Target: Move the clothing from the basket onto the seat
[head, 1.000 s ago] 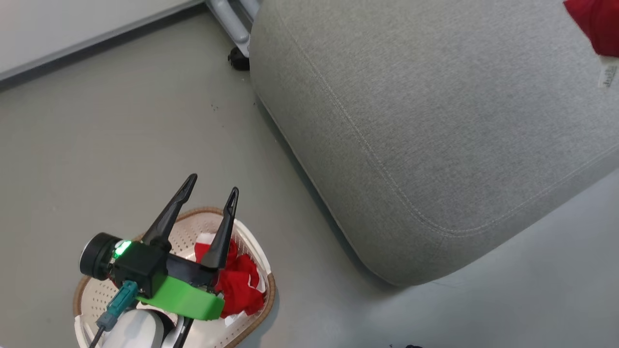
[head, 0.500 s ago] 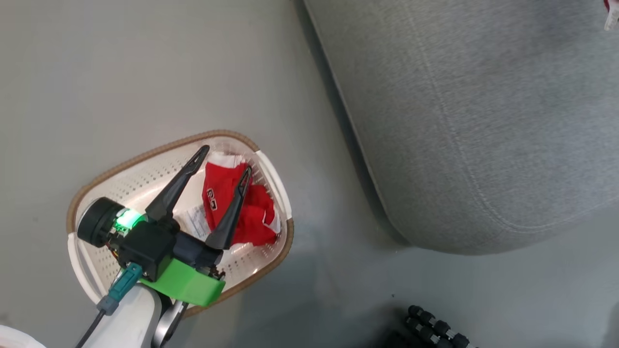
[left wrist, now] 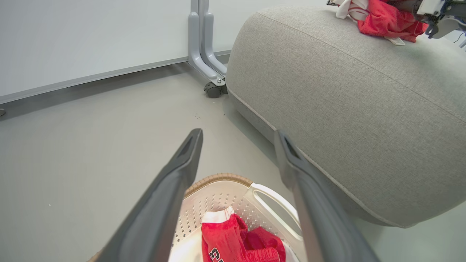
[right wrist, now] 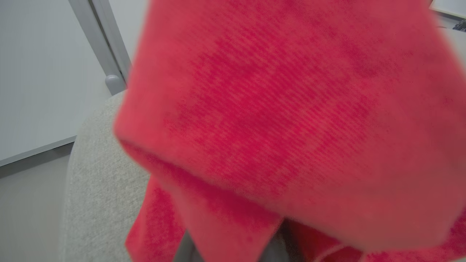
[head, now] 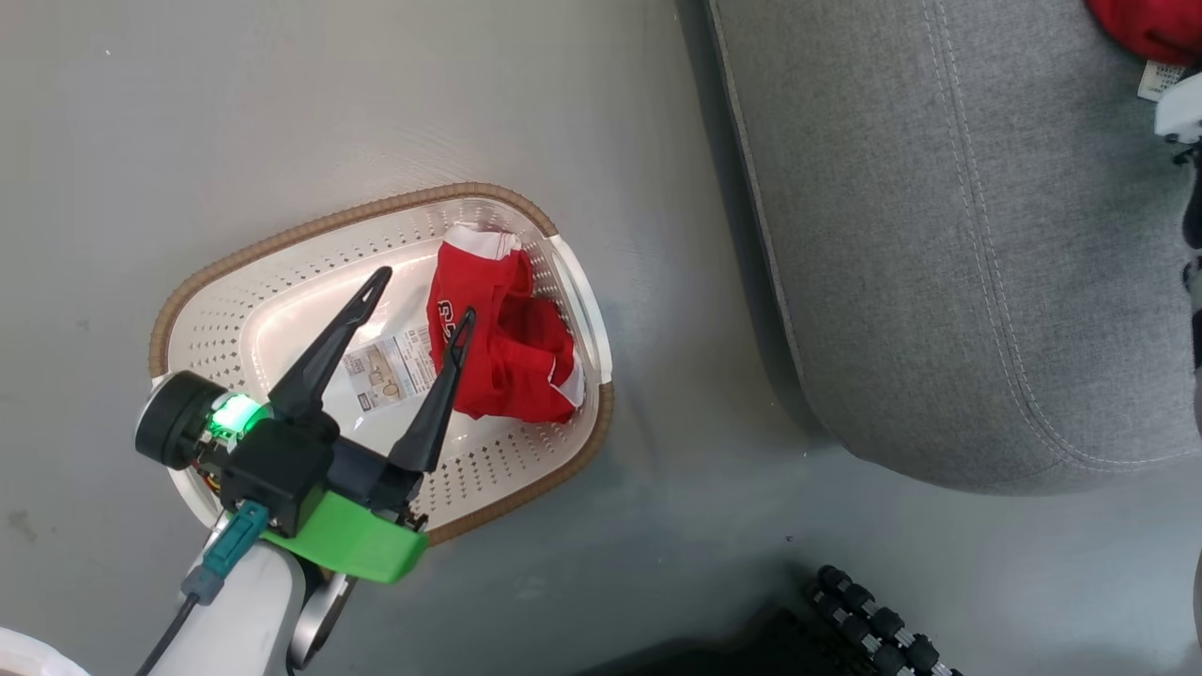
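The left gripper [head: 425,293] hovers over the basket [head: 329,218] on the floor, fingers spread wide and holding nothing. One tip is above the red garment [head: 512,357], which is bunched against the basket wall on the seat side, beside a paper label [head: 387,368]. The right gripper [left wrist: 413,6] is pressed together, pinching a second red garment [left wrist: 382,22] on top of the grey seat [head: 939,235]; in the right wrist view that cloth drapes over the fingers and hides the tips. The basket sits near the seat, not touching.
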`<state>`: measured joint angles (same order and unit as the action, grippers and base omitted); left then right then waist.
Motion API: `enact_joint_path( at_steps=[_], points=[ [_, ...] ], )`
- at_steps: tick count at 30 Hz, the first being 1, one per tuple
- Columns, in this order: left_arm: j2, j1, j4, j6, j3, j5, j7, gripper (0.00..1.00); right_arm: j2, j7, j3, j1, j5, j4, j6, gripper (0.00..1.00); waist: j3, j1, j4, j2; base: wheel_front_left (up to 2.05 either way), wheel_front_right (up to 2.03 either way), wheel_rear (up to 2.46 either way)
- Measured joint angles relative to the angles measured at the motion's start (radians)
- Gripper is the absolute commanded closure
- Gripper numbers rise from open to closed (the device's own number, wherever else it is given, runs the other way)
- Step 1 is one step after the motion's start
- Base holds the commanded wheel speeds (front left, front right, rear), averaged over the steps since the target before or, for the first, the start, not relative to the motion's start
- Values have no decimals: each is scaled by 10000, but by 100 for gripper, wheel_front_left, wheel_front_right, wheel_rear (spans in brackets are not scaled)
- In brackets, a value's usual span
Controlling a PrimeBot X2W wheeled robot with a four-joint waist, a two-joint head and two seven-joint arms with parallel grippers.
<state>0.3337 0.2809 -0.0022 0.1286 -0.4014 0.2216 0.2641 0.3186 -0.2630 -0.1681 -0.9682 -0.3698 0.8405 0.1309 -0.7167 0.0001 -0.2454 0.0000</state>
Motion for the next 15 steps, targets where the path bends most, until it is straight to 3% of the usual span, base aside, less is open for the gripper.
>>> enact_joint_path(
  at_steps=[2,3,4,15],
  points=[
    [-8,-3,36,0,-44,-29,0,0,-69,-15,290,-118,-286,433,0,100,-12,0,4,0,0,0,0],
    [-33,-5,46,0,-31,-27,0,0,-50,-13,483,-159,-299,518,0,37,0,0,-12,0,0,0,0],
    [-50,-5,59,0,-10,-27,0,0,-10,-13,529,-202,-295,500,2,0,18,0,-32,0,0,0,0],
    [-497,9,366,0,31,113,0,0,305,-12,1214,58,-796,587,2,0,790,0,-211,0,0,0,0]
  ],
)
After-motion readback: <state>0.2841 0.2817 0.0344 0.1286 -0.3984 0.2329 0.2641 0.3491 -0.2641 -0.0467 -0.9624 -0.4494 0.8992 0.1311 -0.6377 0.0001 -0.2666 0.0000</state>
